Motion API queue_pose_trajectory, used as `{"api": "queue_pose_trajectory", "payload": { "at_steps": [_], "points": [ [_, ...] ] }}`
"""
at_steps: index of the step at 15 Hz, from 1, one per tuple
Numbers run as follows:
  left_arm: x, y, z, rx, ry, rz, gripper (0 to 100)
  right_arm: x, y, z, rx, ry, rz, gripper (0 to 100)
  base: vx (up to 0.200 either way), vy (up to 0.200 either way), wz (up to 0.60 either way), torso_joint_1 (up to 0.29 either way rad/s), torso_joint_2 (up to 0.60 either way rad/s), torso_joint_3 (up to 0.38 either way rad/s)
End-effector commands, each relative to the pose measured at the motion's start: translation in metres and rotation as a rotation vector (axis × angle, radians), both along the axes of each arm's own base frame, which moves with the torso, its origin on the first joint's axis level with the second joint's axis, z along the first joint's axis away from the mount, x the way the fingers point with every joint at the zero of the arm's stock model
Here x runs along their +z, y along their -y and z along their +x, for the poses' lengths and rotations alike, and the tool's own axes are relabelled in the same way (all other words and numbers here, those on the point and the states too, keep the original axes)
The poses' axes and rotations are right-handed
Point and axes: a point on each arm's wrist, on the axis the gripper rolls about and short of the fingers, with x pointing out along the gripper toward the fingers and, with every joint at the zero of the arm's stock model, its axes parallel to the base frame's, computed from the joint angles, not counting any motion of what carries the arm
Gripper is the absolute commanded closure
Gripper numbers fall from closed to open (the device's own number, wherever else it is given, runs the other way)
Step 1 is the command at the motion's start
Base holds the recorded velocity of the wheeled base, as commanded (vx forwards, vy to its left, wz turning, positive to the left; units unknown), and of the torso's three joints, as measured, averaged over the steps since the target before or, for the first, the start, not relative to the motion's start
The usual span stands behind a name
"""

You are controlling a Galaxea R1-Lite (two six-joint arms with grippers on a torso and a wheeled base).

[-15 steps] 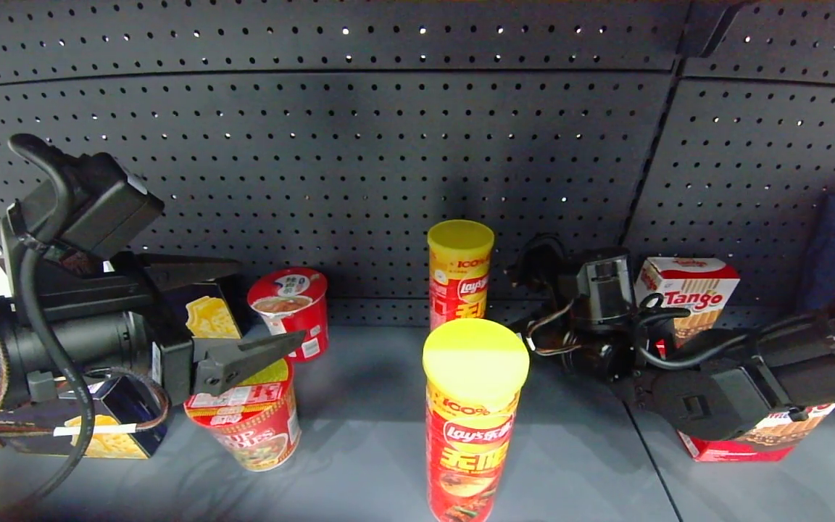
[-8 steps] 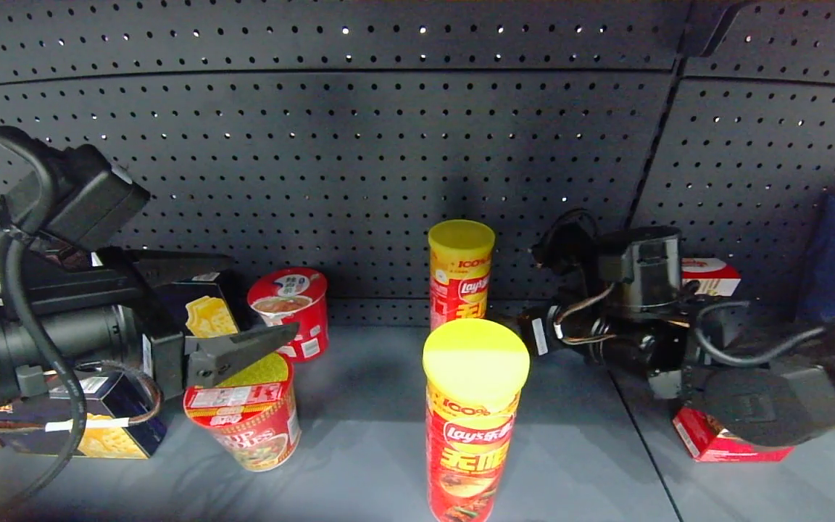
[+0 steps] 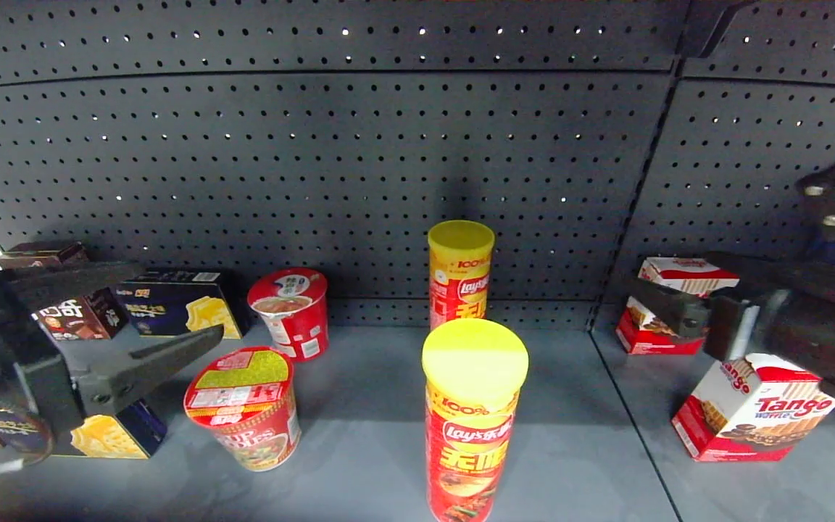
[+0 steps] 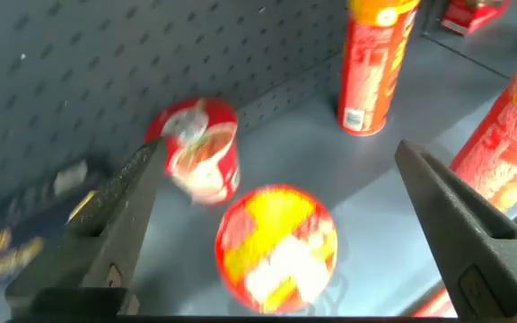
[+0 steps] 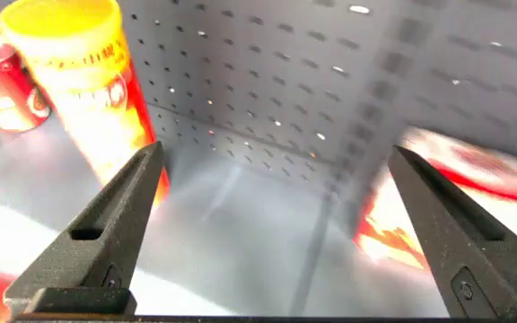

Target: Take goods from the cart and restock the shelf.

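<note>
Both arms have drawn back from the shelf (image 3: 388, 464) over the last second. The right gripper (image 5: 276, 152), which had been low beside the rear chip can, has pulled away toward the right edge of the head view. Its jaws stand wide apart with nothing between them.

That retreat uncovers a red and white wafer box (image 3: 751, 406) resting on the shelf floor near the front of the right-hand bay. It sits at an angle rather than square to the shelf edge. A second wafer box (image 3: 667, 312) lies behind it, close to the pegboard (image 3: 316, 145).

The left gripper (image 4: 278, 148) has slid back to the left, its jaws also spread and empty. The front noodle cup (image 3: 243, 406) stands upright just beyond the lower finger, untouched.

A rear noodle cup (image 3: 291, 304), two upright chip cans (image 3: 474, 420) standing one behind the other in the middle, and dark snack boxes (image 3: 171, 301) at the back left have not shifted.

Judging from this, the rear chip can and the front cup have been set down and released, so this round of restocking looks finished. The likely next step is a return to the cart for more goods, though the crooked box may want straightening.
</note>
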Motion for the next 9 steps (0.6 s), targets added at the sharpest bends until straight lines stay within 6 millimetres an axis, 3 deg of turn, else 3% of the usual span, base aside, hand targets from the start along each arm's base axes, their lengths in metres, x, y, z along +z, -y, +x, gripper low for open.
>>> {"api": "queue_pose_trajectory", "payload": {
  "at_steps": [1,3,6,9],
  "points": [
    [-0.018,-0.017,-0.05,0.078,0.054,-0.031,0,-0.003,0.052,-0.056,-0.085,0.097,0.078,0,0.0,0.0,0.0,0.0,0.0,0.0],
    [-0.034,-0.021,-0.072,0.113,0.065,-0.04,0,-0.017,0.066,-0.076,-0.135,0.105,0.081,0,0.0,0.0,0.0,0.0,0.0,0.0],
    [-0.061,-0.025,-0.086,0.209,0.04,-0.02,0,-0.043,0.078,-0.093,-0.265,0.082,0.071,0,0.0,0.0,0.0,0.0,0.0,0.0],
    [-0.075,-0.027,-0.096,0.27,0.039,-0.008,0,-0.065,0.088,-0.108,-0.403,0.074,0.083,0,0.0,0.0,0.0,0.0,0.0,0.0]
  ]
}}
